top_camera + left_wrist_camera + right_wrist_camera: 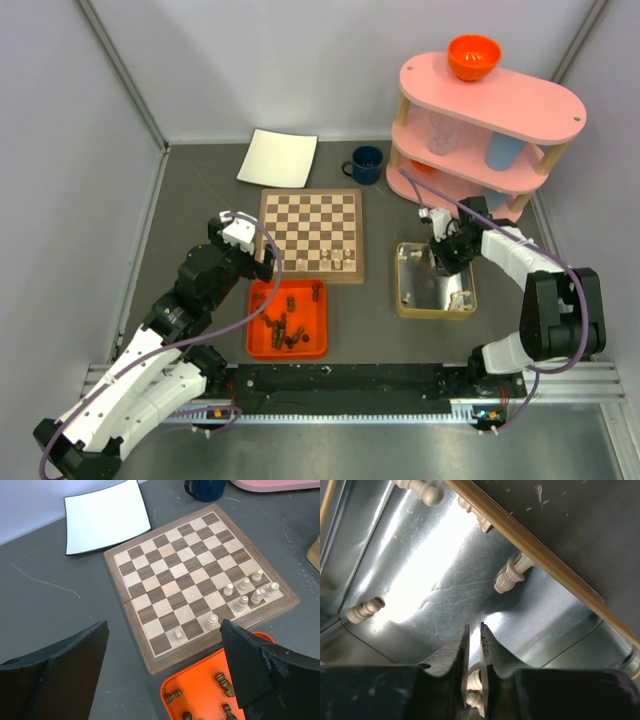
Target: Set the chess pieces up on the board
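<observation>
1. Right gripper [474,632] is down inside the metal tray [547,555], which sits on the surface to the right of the board [312,235]. Jaws nearly together, holding nothing. It is probably there to lift a piece clear and stand it on a square.
2. Loose pale pieces [512,575] lie on their sides against the tray walls. The raised rim likely keeps them from rolling away.
3. Left gripper [164,627] hangs over the board's near edge and the orange tray [200,690]. Jaws spread wide, holding nothing. It looks parked clear of the right arm's route.
4. Dark pieces [285,325] lie jumbled in the orange tray, tipped over. I can make out none on the board.
5. Standing pale pieces [243,601] are upright in the board's two nearest rows, mostly toward the right side. They are turned beige wood, small within their squares.
6. Judgement: early in the setup, with most squares bare.
</observation>
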You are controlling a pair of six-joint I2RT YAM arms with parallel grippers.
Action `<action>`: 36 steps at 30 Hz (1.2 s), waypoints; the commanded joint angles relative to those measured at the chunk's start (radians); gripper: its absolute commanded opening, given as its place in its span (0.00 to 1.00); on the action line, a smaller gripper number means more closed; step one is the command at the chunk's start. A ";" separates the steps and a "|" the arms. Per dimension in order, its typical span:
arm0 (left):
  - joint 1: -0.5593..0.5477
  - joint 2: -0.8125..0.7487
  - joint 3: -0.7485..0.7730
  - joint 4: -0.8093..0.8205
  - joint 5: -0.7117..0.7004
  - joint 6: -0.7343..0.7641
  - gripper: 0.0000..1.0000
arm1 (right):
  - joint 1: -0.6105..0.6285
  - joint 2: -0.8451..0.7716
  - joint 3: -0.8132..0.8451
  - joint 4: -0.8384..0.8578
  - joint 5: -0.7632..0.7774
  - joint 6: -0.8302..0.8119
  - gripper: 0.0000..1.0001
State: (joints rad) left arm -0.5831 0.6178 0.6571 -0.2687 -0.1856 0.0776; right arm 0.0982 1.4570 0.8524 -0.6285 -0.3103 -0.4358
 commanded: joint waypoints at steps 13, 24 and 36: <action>0.003 0.000 -0.008 0.060 0.040 0.007 0.98 | 0.056 0.077 0.020 0.217 0.111 0.215 0.44; 0.003 -0.003 -0.010 0.060 0.043 0.008 0.98 | 0.098 0.112 0.002 0.257 0.258 0.212 0.17; 0.003 -0.004 -0.014 0.072 0.181 0.008 0.99 | 0.098 -0.013 -0.007 0.128 0.133 0.042 0.00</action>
State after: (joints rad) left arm -0.5827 0.6174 0.6453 -0.2623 -0.1143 0.0784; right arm 0.1894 1.5295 0.8509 -0.4347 -0.1097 -0.3046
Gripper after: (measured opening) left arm 0.987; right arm 0.101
